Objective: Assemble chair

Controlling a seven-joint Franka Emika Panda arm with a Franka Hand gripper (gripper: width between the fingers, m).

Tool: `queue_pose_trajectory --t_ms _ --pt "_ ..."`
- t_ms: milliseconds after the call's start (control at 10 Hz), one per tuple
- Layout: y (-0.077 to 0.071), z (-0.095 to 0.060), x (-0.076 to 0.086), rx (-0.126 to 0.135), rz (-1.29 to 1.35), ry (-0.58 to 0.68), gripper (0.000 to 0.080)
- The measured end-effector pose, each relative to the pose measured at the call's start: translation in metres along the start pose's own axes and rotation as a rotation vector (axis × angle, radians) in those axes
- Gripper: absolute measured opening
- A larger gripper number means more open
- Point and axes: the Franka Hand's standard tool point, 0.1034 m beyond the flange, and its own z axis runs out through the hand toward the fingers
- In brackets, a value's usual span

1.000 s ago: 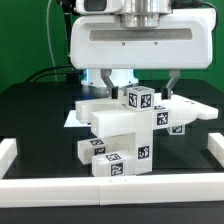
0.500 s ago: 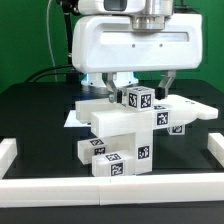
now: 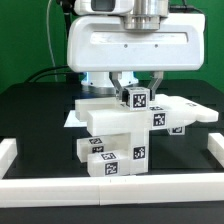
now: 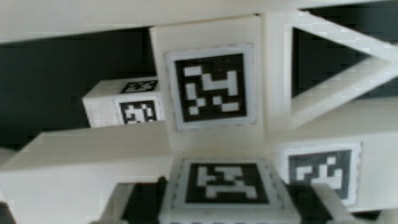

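The partly built chair (image 3: 112,128) stands mid-table as a stack of matte-white tagged blocks and slabs. A small tagged cube-ended leg (image 3: 137,99) sits at its top. My gripper (image 3: 136,88) hangs straight above and is shut on that leg, one dark finger on each side. In the wrist view the leg's tagged face (image 4: 222,183) fills the gap between my dark fingers (image 4: 146,203), with my gripper (image 4: 221,206) closed on it. Beyond it I see a tall tagged slab (image 4: 214,85) and another tagged cube (image 4: 139,105).
Plain white border rails run along the front (image 3: 110,186) and both sides (image 3: 8,150) of the black table. The marker board (image 3: 72,117) lies under the chair's far side on the exterior view's left. A flat chair slab (image 3: 195,112) juts toward the exterior view's right.
The fingers have closed from wide apart onto the top cube-ended leg. The hand has shifted slightly toward the exterior view's left. The chair parts have shifted slightly the same way.
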Motion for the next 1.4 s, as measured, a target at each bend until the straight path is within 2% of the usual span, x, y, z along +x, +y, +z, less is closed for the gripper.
queue_pose_trajectory --t_ms 600,1100,1400 --pt "0.0008 0.0012 0.0003 0.003 0.443 -0.001 0.0281" --pt "0.0021 0.0015 0.0018 0.043 0.894 -0.005 0.0281" --pt "0.0016 0.0015 0.0024 0.055 1.118 -0.021 0.0281"
